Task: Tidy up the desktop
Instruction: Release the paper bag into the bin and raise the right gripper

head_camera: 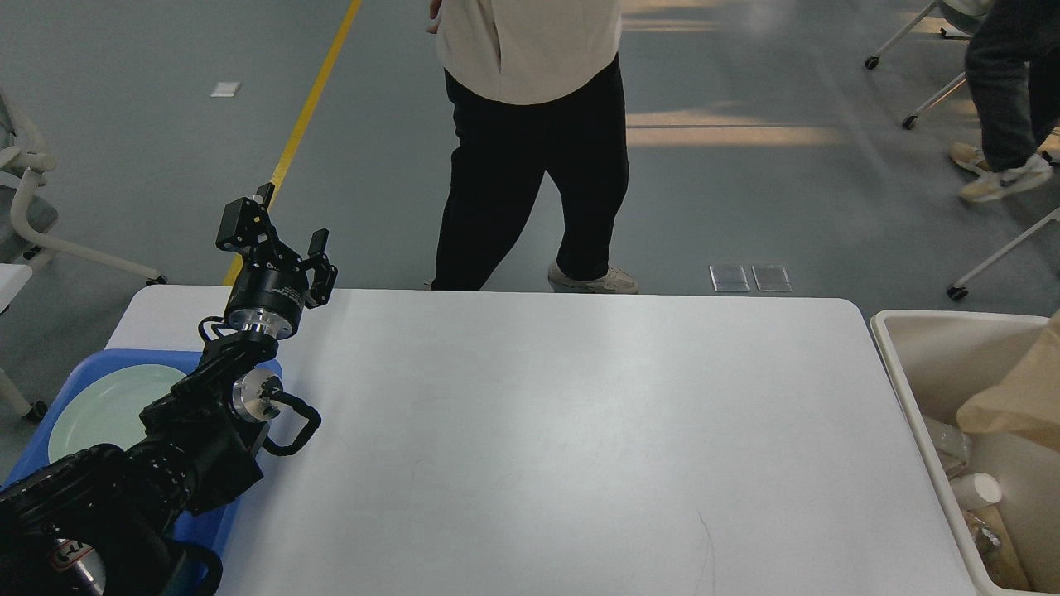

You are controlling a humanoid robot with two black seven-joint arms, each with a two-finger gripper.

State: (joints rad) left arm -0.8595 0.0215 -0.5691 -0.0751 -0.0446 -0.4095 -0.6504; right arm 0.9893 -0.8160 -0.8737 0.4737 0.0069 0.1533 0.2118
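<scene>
The desktop (563, 430) is a large white tabletop with rounded corners, bare across its middle and right. My left arm comes in from the lower left, and my left gripper (280, 223) is held above the desktop's far left corner. It is open, with nothing between its fingers. My right gripper is out of view.
A blue tray (79, 377) holding a pale green plate (108, 406) sits at the desktop's left edge, partly under my left arm. A cream bin (911, 364) with a cup and wrappers stands off the right edge; brown paper (1023, 397) hangs over it. A person (530, 141) stands just behind the far edge.
</scene>
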